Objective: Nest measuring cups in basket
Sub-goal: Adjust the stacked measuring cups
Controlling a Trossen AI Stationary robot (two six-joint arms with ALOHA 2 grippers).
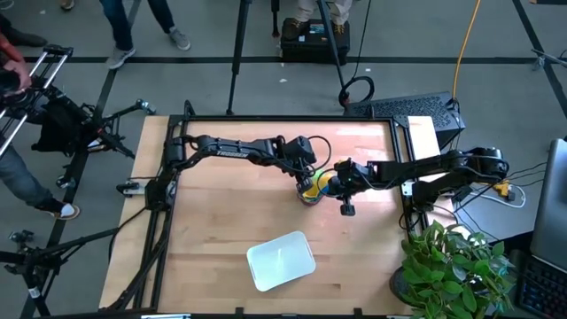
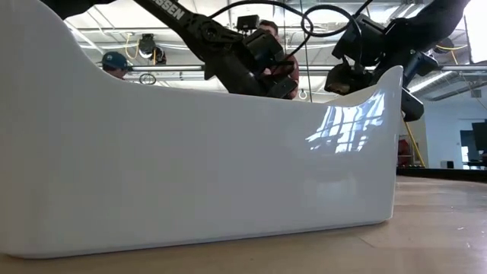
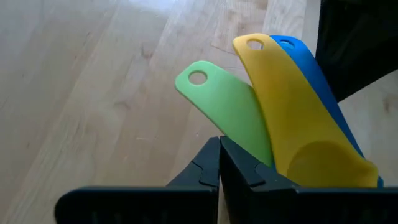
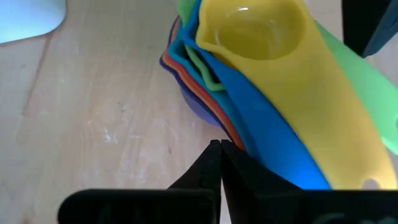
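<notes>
Both claws are meeting over one nested stack of small round plastic measuring cups [image 1: 312, 186] at about one o'clock from the centre of the pale wooden tabletop [image 1: 221, 221]. Left claw [image 1: 307, 180] is reaching in from nine o'clock; its fingers [image 3: 208, 171] are pressing tip to tip, shut, with the green flat handle [image 3: 227, 112] right beside them. Right claw [image 1: 335, 183] is coming from three o'clock, likewise pinched closed, just beside the stack.

Topmost is sitting the yellow cup [image 4: 258, 31], glossy bowl up, long handle fanning out over the blue one [image 4: 267, 134]; green, orange and red rims are peeking beneath. The whitish translucent rounded-square plastic basket [image 1: 280, 260] is lying well apart at six o'clock, holding nothing visible.
</notes>
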